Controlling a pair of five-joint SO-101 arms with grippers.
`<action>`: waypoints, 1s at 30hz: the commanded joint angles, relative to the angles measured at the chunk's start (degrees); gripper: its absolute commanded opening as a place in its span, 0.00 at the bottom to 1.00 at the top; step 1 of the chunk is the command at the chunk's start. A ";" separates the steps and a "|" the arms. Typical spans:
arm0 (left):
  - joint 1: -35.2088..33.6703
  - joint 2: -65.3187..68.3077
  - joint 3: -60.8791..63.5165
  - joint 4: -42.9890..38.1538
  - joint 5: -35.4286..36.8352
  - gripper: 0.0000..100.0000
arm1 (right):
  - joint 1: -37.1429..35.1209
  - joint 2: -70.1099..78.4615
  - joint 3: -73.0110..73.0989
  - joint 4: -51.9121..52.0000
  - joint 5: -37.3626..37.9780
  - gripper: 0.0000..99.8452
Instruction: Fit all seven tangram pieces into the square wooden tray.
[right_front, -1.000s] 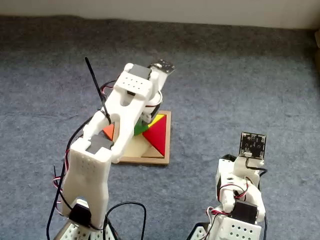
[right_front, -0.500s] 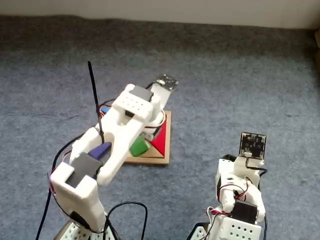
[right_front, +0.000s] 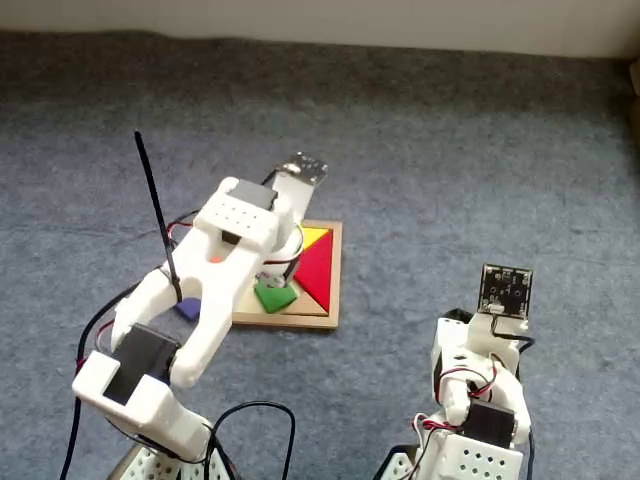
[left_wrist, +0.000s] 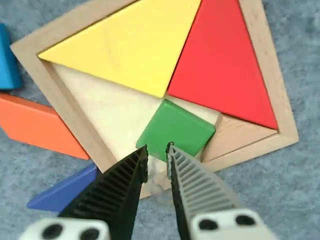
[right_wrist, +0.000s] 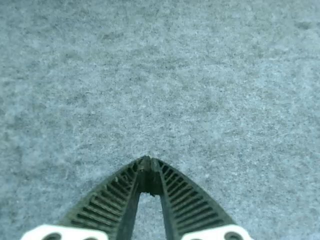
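- Tray (left_wrist: 268, 65) lies on the grey carpet (left_wrist: 300, 30). A big yellow triangle (left_wrist: 130, 45) and a big red triangle (left_wrist: 220, 65) lie flat inside it.
- A green square (left_wrist: 176, 131) is in the tray too, right by the spot where those two meet. It looks crooked, and one corner seems to sit up on a pale wooden triangle (left_wrist: 240, 137).
- Some bare tray floor shows beside the green square.
- An orange piece (left_wrist: 40, 130), a light blue piece (left_wrist: 7, 65) and a dark blue piece (left_wrist: 65, 192) lie on the carpet just outside the tray.
- The left gripper (left_wrist: 156, 148) hangs right over one edge of the green square. Its jaws are a little bit apart and hold nothing.
- The right gripper (right_wrist: 150, 162) is well away from the tray, over bare carpet. Its jaws are pressed together with nothing in them.
- I think the job now is to get the green square flat. A good way is to turn it so its sides line up with the red triangle and the wooden one, then press it down softly. A hard push could bump the big triangles out of place.
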 joint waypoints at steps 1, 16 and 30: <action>1.36 -2.24 1.54 -2.90 0.62 0.09 | 0.66 -0.84 6.11 -1.27 -0.53 0.01; 8.57 -2.15 6.90 -13.63 1.23 0.09 | 0.57 -0.84 6.11 -1.27 -0.53 0.01; 7.60 -14.11 7.34 -13.36 4.84 0.09 | 0.57 -0.84 6.11 -1.27 -0.53 0.01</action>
